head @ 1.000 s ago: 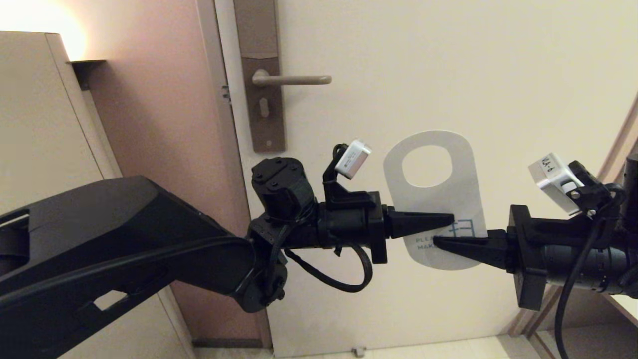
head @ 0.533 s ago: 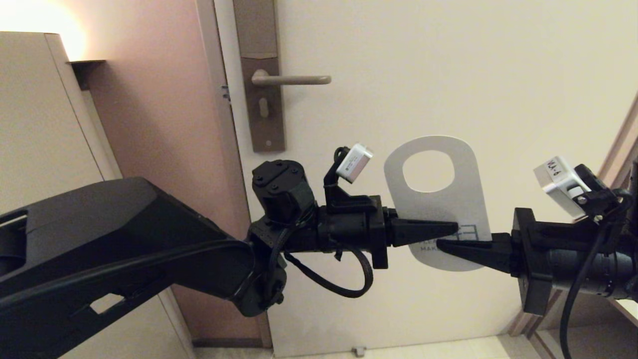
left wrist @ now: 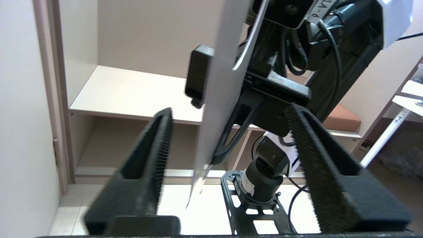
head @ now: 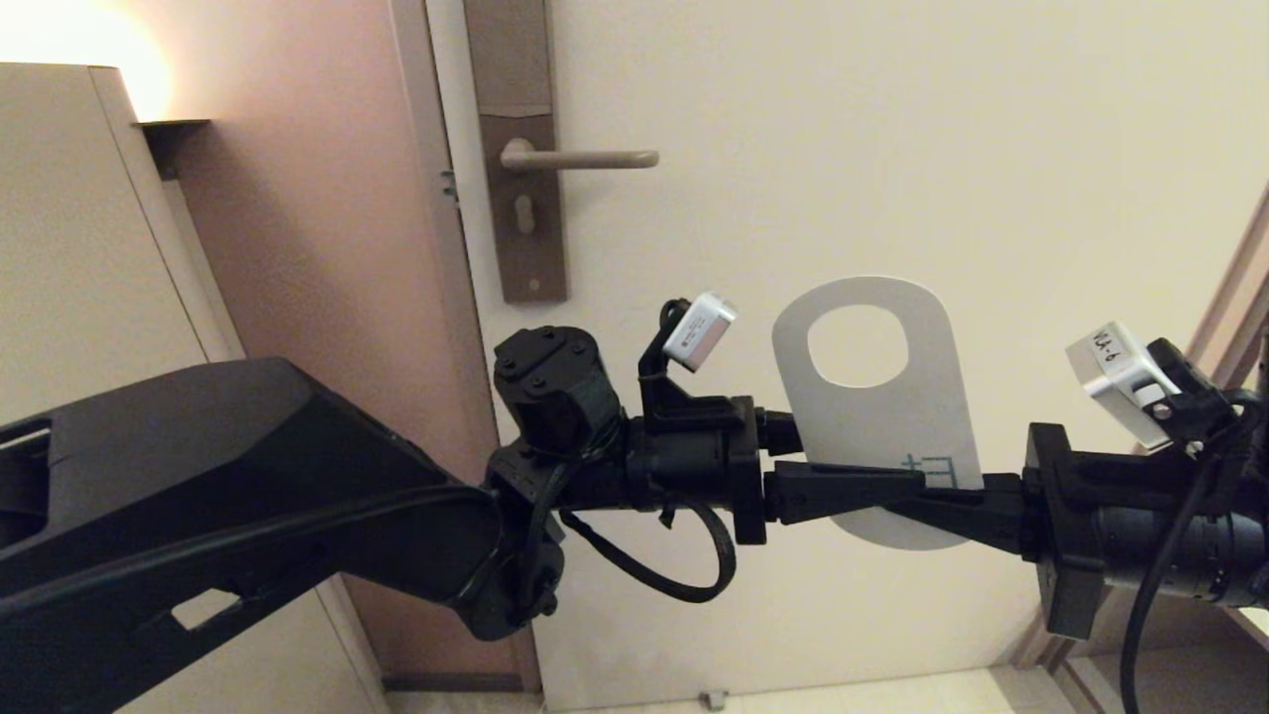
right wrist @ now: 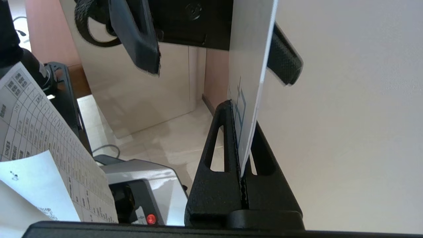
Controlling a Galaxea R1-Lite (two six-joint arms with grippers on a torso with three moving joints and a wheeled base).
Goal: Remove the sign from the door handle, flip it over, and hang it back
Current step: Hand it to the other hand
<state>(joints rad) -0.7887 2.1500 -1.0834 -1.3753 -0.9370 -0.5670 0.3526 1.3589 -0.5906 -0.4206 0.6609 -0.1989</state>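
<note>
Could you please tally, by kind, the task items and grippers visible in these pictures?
Signs: 1, the sign, off the handle, clamped by the right gripper.
Door handles: 1, the door handle, bare.
Grippers: 2, the right gripper and the left gripper, open astride the sign.
Total: 4.

The pale tiled floor (head: 892, 694) runs along the foot of the door (head: 892, 149). A small metal door stop (head: 712, 699) sits on it just below the door's bottom edge.
</note>
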